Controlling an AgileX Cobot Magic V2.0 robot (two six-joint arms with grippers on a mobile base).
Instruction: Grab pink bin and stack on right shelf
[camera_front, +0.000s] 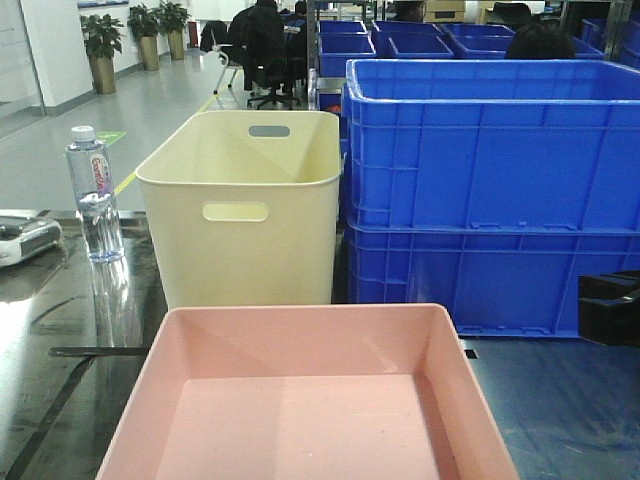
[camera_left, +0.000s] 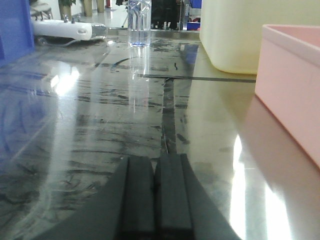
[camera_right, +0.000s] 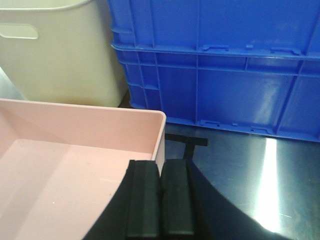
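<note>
The pink bin (camera_front: 300, 400) is empty and lies at the near middle of the dark glossy surface. It also shows in the left wrist view, pink bin (camera_left: 292, 85), and the right wrist view, pink bin (camera_right: 70, 165). My right gripper (camera_right: 161, 162) is shut, pads together, hovering high, off to the right of the bin. Over bare glossy surface, my left gripper (camera_left: 156, 159) is shut on nothing, with the bin off to its right. The right shelf (camera_front: 565, 410) is the dark glossy stretch right of the bin, seen too as the right shelf (camera_right: 260, 175). Only my right gripper shows in the front view.
A tall cream bin (camera_front: 245, 210) with handle slots stands just behind the pink one. Stacked blue crates (camera_front: 490, 190) wall off the back right. A water bottle (camera_front: 93, 195) and a white device (camera_front: 25, 240) sit at the left. My right gripper (camera_front: 610, 305) juts in at the right edge.
</note>
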